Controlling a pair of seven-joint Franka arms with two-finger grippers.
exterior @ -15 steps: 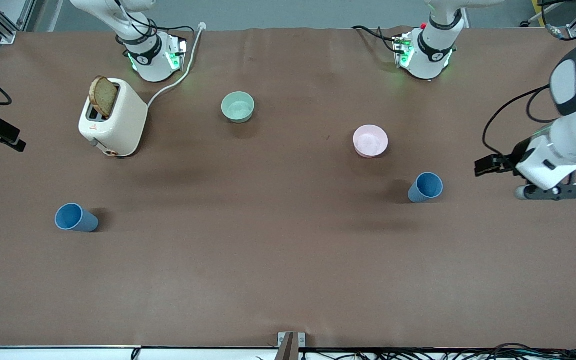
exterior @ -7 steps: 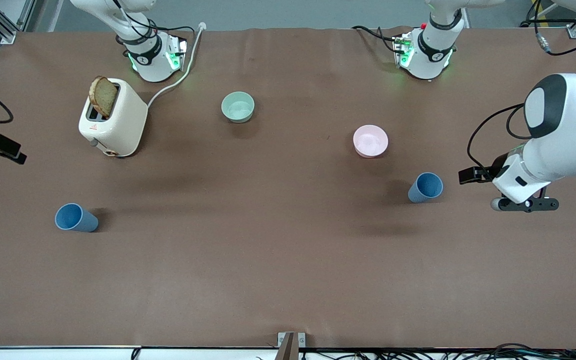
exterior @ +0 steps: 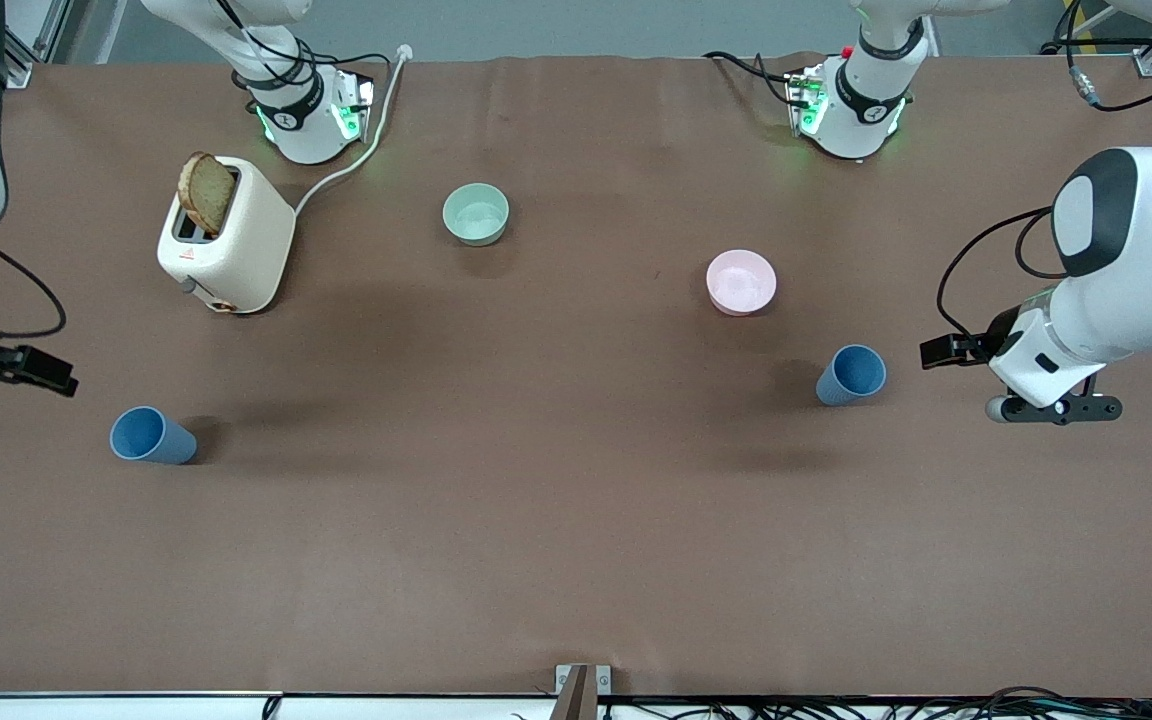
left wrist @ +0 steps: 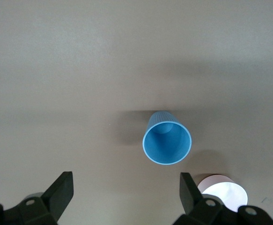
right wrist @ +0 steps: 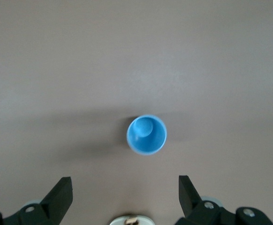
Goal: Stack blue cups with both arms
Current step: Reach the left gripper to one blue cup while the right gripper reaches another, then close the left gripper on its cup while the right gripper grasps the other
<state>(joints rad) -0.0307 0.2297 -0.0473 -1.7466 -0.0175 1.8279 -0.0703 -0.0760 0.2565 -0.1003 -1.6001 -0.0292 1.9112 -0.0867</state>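
toward the right arm's end of the table, our right gripper (right wrist: 124, 201) is hanging spread wide and empty above one small matte blue tapered cup (exterior: 151, 436). toward the left arm's end, our left gripper (left wrist: 126, 199) is gaping too, holding nothing, near the other blue cup (exterior: 850, 374) standing beside a pink bowl (exterior: 741, 282). we are judging nothing stacked yet; both pickups remain. bare brown table (exterior: 536, 520) is offering room between the cups.

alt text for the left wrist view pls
Looking down from the left hand, whose open fingers frame the picture's edge, an upright blue cup stands on the brown table, not yet reached. Part of a pink bowl shows beside one finger.
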